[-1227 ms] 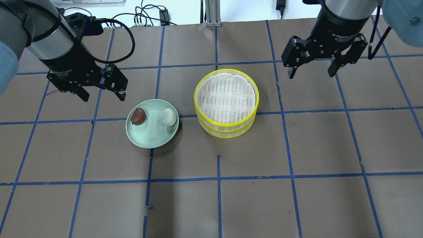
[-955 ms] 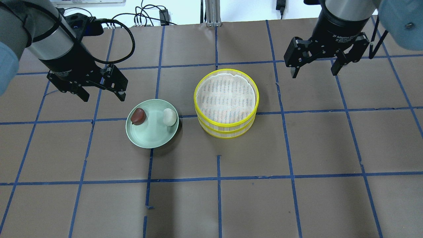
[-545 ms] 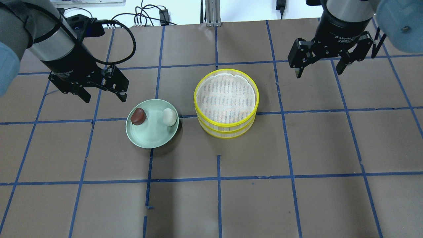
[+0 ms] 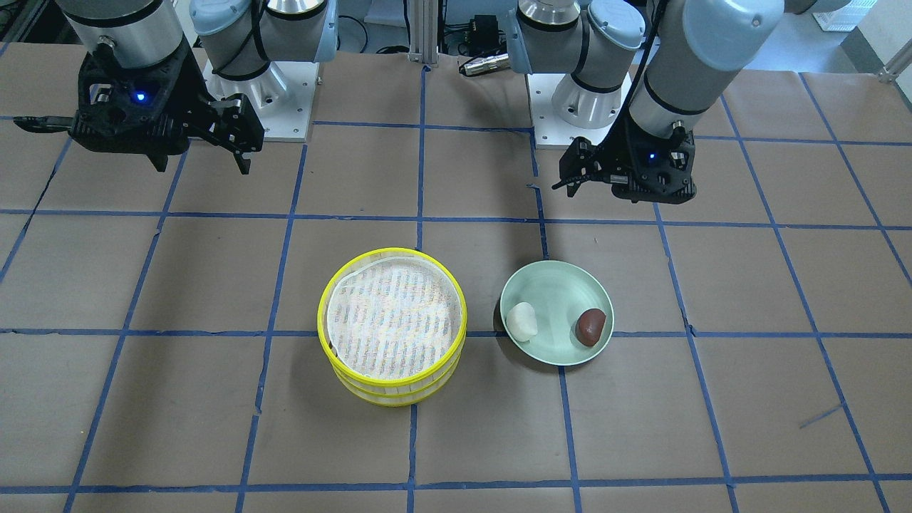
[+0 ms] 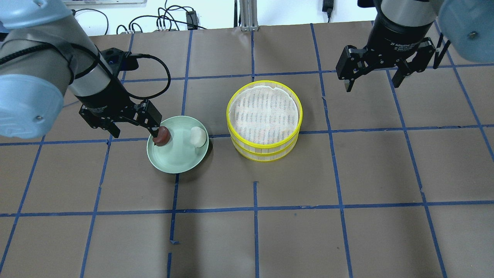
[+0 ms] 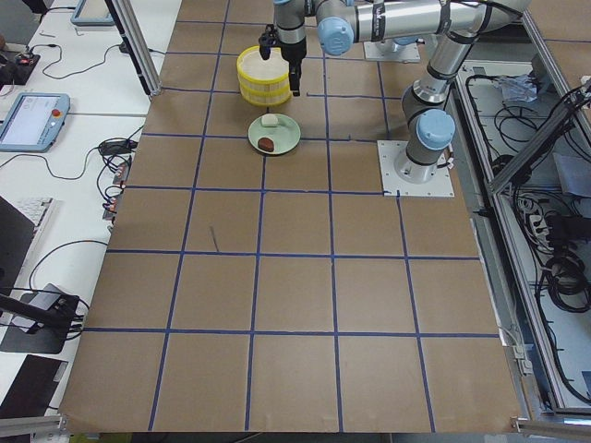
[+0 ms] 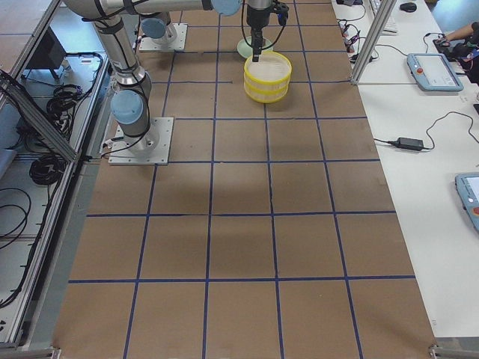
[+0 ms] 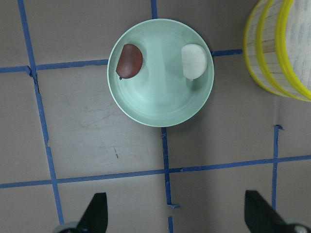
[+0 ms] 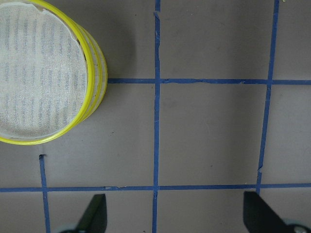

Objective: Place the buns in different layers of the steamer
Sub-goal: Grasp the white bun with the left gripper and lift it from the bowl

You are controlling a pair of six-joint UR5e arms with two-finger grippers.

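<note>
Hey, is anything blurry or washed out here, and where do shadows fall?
Overhead view: the background beyond the table is blown out white; the plate casts a dark shadow toward its lower right. Left wrist view: white bun and reddish-brown bun are sharp, no glare.

One white bun [image 5: 198, 136], one reddish-brown bun [image 5: 164, 135], two stacked steamer trays [image 5: 264, 151], one green plate [image 5: 177, 159].

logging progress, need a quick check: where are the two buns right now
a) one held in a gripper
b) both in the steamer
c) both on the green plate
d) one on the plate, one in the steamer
C: the white bun and the brown bun both lie on the green plate, and the steamer shows only its cloth on top.
</note>
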